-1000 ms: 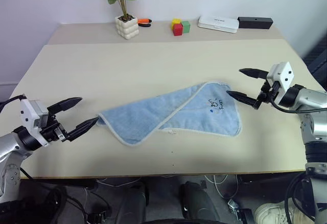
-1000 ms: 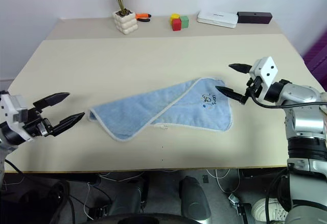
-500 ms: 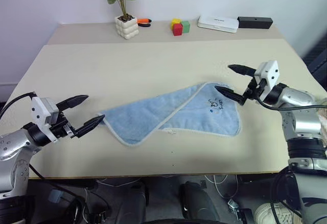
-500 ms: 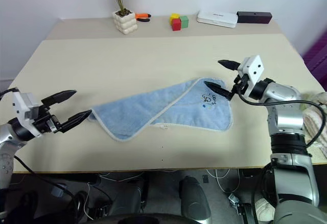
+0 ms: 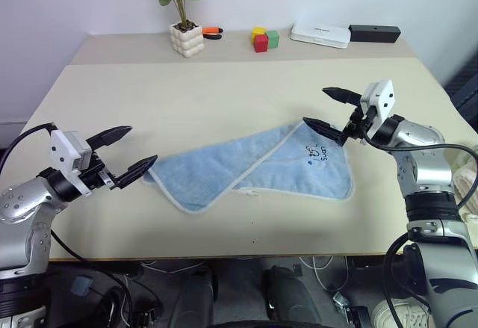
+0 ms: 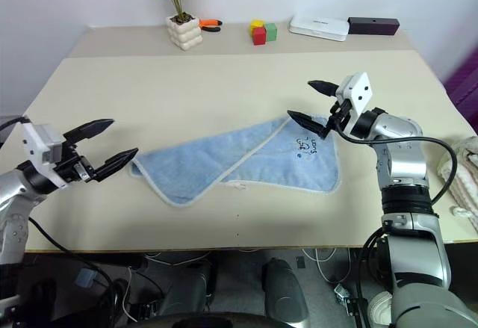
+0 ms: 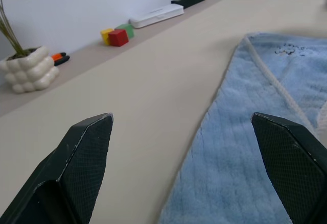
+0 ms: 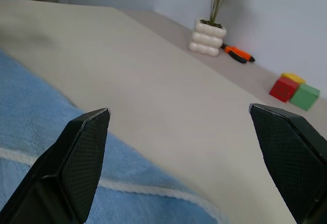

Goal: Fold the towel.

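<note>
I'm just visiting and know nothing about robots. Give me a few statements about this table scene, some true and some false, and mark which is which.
1. The towel is light blue and lies on the table. True.
2. The left claw is clamped on the towel. False: its fingers stand open just beside the towel's end, holding nothing.
3. The right claw is open, over the towel's corner near the dark printed mark. True.
4. The potted plant stands on the towel. False: it stands at the far edge of the table, well apart from the towel.
5. A red block sits at the far edge, beside a green block. True.
</note>
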Robot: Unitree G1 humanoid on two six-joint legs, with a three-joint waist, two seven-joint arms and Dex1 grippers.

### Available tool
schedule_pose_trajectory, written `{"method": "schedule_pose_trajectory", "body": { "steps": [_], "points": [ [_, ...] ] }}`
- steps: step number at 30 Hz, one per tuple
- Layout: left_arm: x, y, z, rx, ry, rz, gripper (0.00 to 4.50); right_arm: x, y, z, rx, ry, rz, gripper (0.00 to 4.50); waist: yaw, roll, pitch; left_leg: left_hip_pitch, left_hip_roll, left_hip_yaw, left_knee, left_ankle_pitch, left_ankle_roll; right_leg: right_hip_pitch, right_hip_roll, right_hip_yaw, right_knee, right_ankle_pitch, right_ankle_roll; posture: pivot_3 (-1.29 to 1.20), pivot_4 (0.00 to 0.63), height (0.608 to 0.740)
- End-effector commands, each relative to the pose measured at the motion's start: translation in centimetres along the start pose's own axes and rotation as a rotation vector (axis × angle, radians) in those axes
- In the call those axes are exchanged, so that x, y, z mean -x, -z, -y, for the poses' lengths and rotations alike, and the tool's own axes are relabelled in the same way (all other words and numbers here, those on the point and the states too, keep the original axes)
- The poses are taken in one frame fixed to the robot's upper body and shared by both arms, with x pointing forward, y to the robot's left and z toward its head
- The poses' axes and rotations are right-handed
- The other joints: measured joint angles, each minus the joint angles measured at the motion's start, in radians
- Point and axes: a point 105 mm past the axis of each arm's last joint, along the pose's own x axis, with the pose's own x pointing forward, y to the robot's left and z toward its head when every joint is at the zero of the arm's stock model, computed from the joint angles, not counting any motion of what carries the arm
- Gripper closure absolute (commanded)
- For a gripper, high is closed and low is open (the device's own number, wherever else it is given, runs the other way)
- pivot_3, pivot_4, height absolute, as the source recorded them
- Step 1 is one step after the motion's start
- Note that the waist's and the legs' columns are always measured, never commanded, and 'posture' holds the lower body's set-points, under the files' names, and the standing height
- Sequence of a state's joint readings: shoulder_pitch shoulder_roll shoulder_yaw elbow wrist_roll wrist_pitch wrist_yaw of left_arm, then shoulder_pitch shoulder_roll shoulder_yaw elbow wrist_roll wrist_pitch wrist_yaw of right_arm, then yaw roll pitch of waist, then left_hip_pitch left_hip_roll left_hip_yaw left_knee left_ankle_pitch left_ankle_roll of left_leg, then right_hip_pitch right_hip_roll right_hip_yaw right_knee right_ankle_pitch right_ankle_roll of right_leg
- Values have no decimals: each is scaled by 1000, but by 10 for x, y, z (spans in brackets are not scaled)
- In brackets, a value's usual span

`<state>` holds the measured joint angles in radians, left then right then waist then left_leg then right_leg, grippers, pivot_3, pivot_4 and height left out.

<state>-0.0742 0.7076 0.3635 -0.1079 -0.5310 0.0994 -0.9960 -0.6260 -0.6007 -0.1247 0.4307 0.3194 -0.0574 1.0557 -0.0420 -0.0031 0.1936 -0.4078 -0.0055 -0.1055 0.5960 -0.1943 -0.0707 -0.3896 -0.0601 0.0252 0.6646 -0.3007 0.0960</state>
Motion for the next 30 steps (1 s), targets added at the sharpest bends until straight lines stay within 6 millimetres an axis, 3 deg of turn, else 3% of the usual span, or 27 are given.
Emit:
{"method": "schedule_pose_trajectory", "body": {
  "steps": [1, 5, 7, 9, 14, 21, 30],
  "points": [
    [-7, -10, 5, -8, 68, 0, 70, -2, -10, -1, 51, 27, 49, 0, 0, 0, 0, 0, 0, 0, 0, 0, 0, 0, 0, 0, 0, 0, 0, 0, 150, 740],
    [-43, -17, 70, 115, 407, 4, 70, -11, -10, -8, 23, 47, 96, 0, 0, 0, 0, 0, 0, 0, 0, 0, 0, 0, 0, 0, 1, 0, 0, 0, 150, 740],
    [-50, -16, 82, 120, 498, -7, 70, -13, -11, -10, 24, 62, 110, 0, 2, 0, 0, 0, 0, 0, 1, 0, 0, 0, 0, 0, 0, 1, 2, 0, 150, 740],
    [-51, -3, 92, 108, 583, -75, 70, -12, -9, -11, 26, 77, 112, 0, 0, 0, 0, 0, 0, 0, 1, 0, 0, 0, 1, 0, 1, 1, 2, 0, 150, 740],
    [-42, 29, 97, 69, 703, -235, 70, -8, -4, -15, 32, 104, 102, 0, -4, 0, 0, 0, 0, 0, 0, 0, 0, 0, 2, 1, 1, 1, 2, 0, 150, 740],
    [-37, 52, 77, -105, 672, -355, 70, -2, -5, -16, 37, 143, 103, 0, 0, 0, 0, 0, 1, -1, 0, 0, 0, 0, 2, 1, 1, 1, 1, 0, 150, 740],
    [-38, 75, 95, -243, 684, -358, 70, -5, -8, -17, 37, 147, 108, 0, 0, 0, 0, 0, 1, -1, 0, 0, 0, 0, 2, 1, 1, 1, 1, 0, 150, 740]
  ]
}}
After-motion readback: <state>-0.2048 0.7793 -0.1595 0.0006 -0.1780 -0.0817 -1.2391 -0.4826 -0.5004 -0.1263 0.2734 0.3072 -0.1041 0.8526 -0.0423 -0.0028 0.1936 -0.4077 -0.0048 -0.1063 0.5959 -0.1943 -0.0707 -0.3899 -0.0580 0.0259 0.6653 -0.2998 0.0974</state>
